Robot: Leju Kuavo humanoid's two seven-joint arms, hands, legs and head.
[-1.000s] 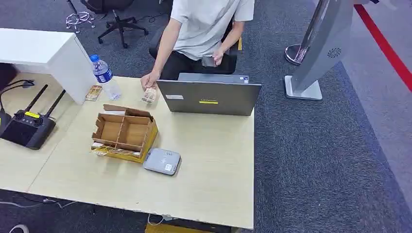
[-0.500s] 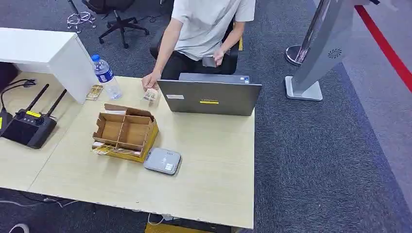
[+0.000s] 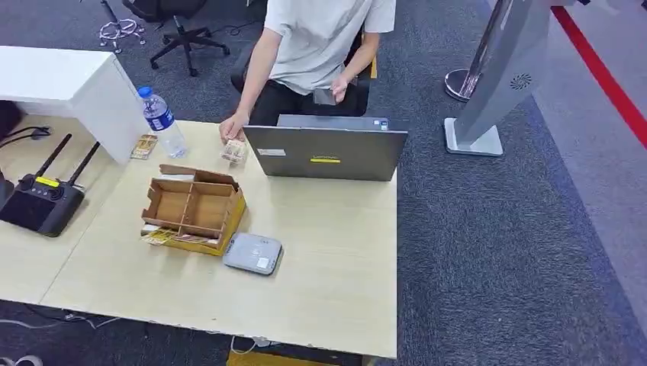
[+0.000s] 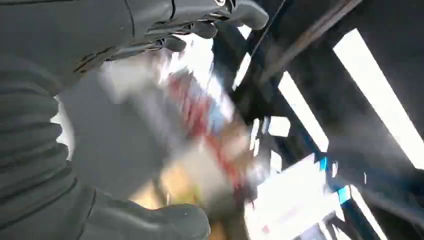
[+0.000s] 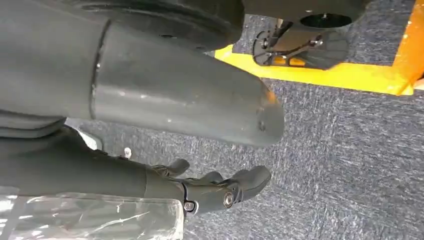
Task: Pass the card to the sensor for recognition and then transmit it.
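Nothing on the tabletop point(image 3: 336, 252) has moved, only the view drifted, and the job looks unstarted: cards point(image 3: 162, 236) lie against the cardboard box point(image 3: 192, 207) beside the grey reader point(image 3: 253, 253), the right hand point(image 5: 215, 187) hangs empty with its fingers loose, and the left hand point(image 4: 100, 140) is too blurred to judge.

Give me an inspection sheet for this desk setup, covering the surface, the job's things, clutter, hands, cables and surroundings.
Surface: light wooden table.
Job's things: grey sensor flat beside the cardboard box; small cards at the box's front edge; a person's hand on a small stack by the laptop.
Clutter: water bottle, black remote controller with antennas.
Hands: left hand in a blurred wrist view, state unclear; right hand over the carpet, holding nothing, fingers loosely extended.
Cables: a cable at the table's far left.
Surroundings: seated person, office chair, grey kiosk stand, red floor line.
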